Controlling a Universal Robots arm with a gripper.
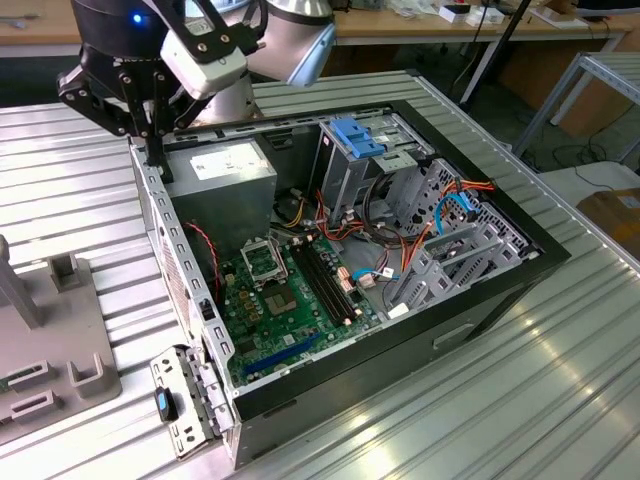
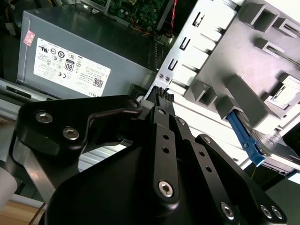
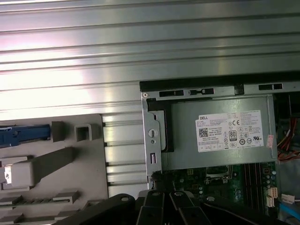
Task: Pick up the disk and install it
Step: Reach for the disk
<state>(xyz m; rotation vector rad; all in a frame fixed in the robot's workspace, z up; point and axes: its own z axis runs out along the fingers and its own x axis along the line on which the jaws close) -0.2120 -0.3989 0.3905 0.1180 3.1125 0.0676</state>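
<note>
While gripper (image 1: 152, 150) hangs over computer case (image 1: 485, 300), ribbed metal table (image 1: 560, 400); desks (image 1: 420, 28) behind.

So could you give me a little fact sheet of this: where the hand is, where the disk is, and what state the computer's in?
Hand: shut, holding nothing, at the case's metal edge by the power supply
Disk: outside the computer, sitting in a grey holder on the table, not picked up yet
Computer case: open, lying flat, motherboard exposed
Drive cage: inside the case, blue latch on top
Table: ribbed metal
</note>
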